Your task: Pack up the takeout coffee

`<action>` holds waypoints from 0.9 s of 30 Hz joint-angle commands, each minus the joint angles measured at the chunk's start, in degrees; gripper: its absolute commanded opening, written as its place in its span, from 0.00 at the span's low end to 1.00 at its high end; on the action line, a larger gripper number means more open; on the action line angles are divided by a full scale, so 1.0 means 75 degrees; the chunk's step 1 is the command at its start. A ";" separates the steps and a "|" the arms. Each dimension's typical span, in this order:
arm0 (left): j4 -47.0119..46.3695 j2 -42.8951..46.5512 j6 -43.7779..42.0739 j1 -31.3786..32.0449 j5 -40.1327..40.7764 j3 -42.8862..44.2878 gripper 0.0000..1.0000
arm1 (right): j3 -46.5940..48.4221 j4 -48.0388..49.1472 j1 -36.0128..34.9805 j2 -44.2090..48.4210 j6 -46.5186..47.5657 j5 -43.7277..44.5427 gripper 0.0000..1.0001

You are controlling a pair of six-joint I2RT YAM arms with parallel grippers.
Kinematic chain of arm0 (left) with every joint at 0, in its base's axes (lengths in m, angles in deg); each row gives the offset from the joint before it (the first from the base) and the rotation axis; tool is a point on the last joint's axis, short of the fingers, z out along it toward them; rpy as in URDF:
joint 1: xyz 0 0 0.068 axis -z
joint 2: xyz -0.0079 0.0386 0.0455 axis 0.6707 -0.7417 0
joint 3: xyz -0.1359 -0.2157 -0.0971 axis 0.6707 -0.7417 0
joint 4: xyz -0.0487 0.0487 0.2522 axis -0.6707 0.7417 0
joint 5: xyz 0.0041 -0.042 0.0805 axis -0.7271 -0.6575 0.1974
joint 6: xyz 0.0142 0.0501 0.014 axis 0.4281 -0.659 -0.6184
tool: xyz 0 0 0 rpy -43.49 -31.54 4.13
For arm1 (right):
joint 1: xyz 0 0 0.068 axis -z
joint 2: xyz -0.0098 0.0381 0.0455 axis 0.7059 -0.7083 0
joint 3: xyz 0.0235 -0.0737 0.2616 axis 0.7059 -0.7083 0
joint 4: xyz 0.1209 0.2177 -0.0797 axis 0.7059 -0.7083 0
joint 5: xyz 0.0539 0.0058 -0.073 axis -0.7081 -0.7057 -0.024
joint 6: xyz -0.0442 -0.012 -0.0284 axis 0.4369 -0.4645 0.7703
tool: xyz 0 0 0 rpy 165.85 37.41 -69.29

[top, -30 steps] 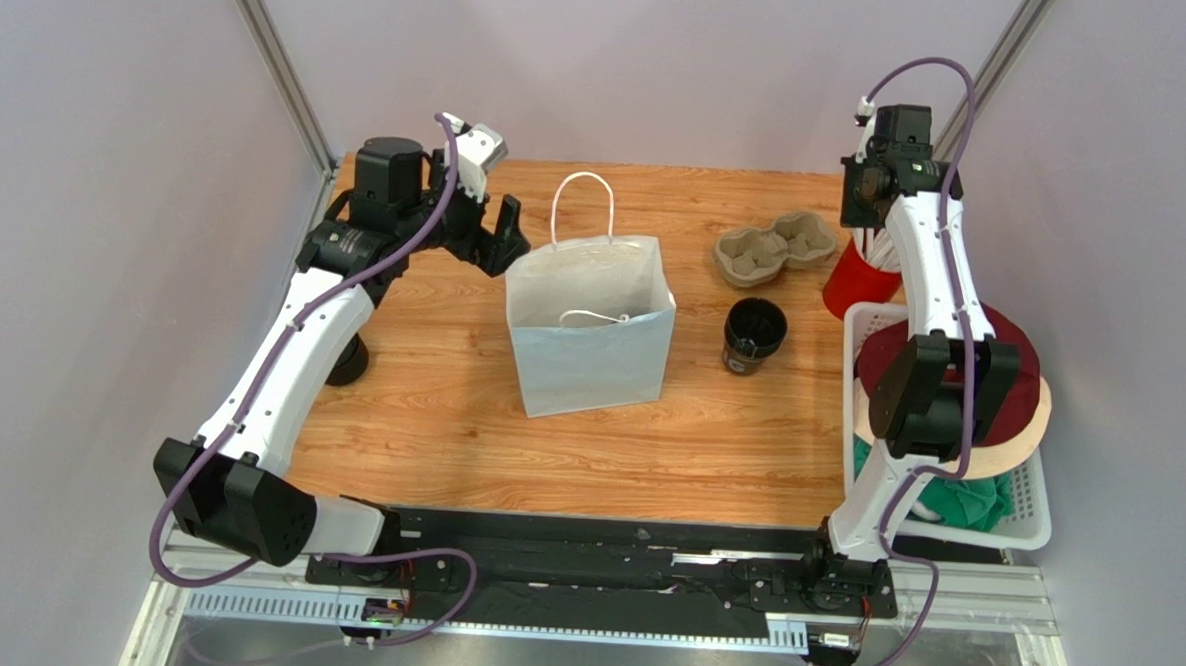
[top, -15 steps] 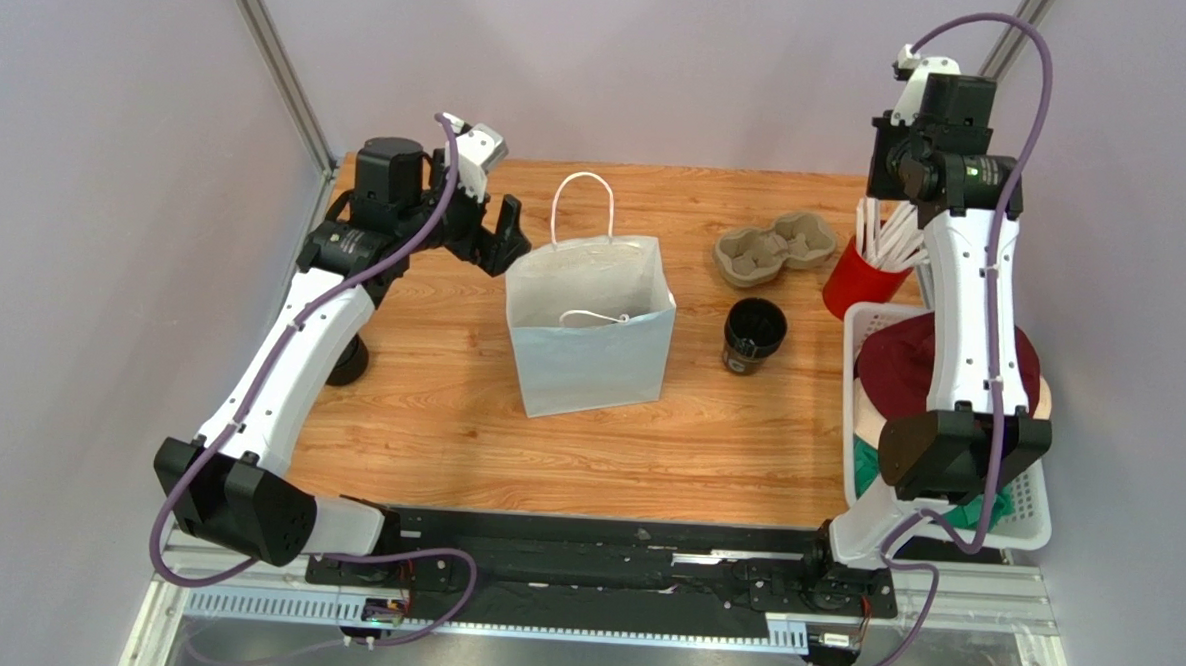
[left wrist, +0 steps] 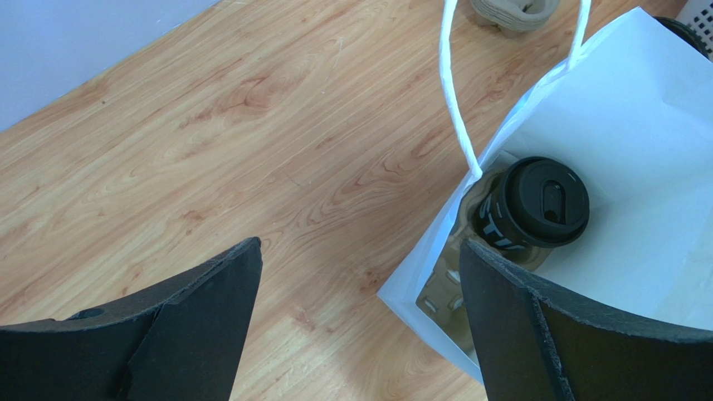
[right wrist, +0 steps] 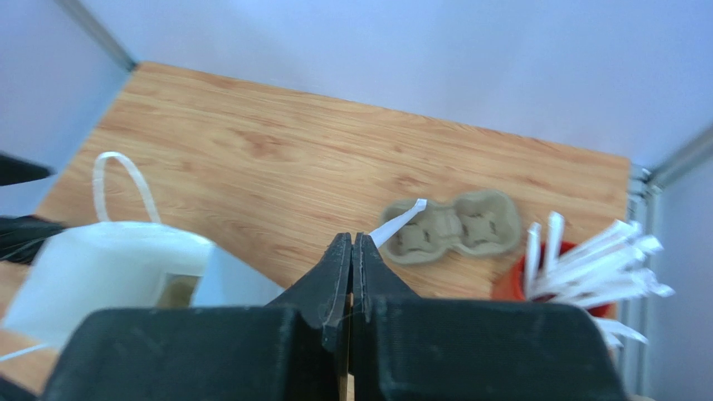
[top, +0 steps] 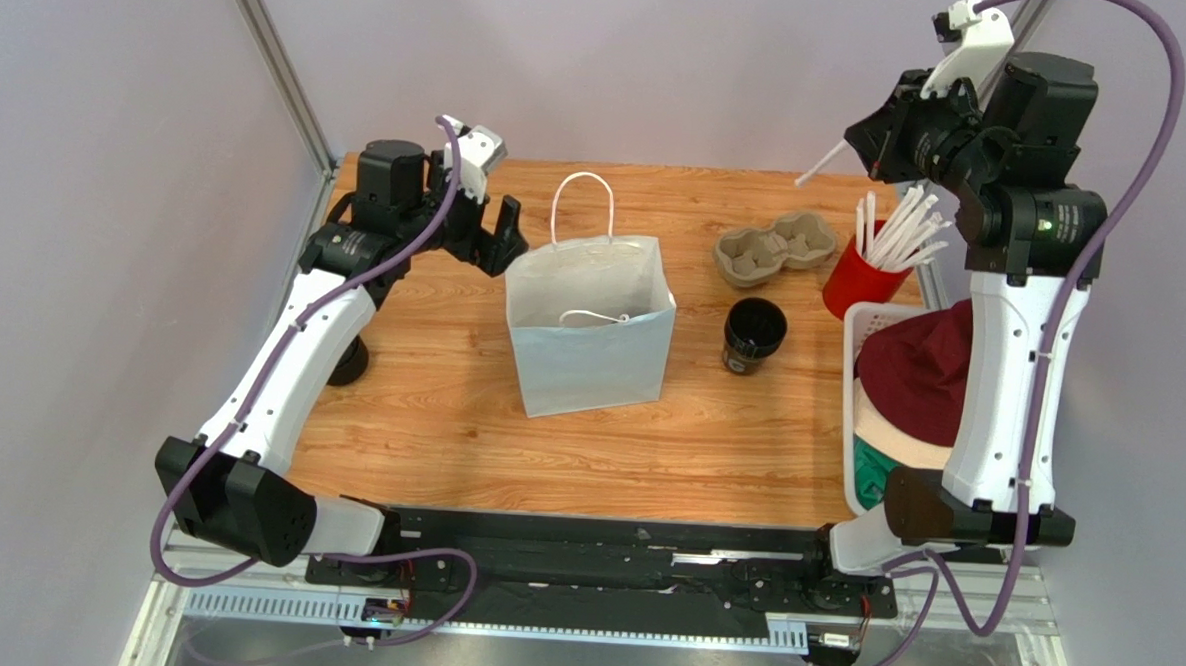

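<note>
Above the far right corner, your right fingers (right wrist: 351, 251) pinch a straw (right wrist: 400, 224); your left fingers (top: 495, 239) gape beside the bag (top: 591, 341).

I can read no text with certainty. The black lidded cup (left wrist: 536, 205) inside the white paper bag (left wrist: 644, 109) has large white letters on its side, but they are tilted and partly hidden, so I cannot tell the word.

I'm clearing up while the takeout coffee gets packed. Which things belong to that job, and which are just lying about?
Job: black coffee cup, paper bag, white straw pinched in the right claw.
Lying about: empty pulp cup carrier, red cup of straws, basket of caps.
</note>
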 commanded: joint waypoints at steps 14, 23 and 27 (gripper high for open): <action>0.0481 0.0819 -0.0796 -0.1033 0.0786 -0.0076 0.96 | 0.0056 0.1452 -0.2432 0.0172 -0.1508 -0.3449 0.00; 0.0176 0.1137 -0.0431 -0.1338 0.0845 -0.0615 0.96 | -0.0108 0.0738 -0.4203 -0.0590 -0.0734 -0.2184 0.00; 0.0094 0.1195 -0.0396 -0.1397 0.0833 -0.0732 0.96 | -0.0190 0.0385 -0.4870 -0.0988 -0.0325 -0.1319 0.00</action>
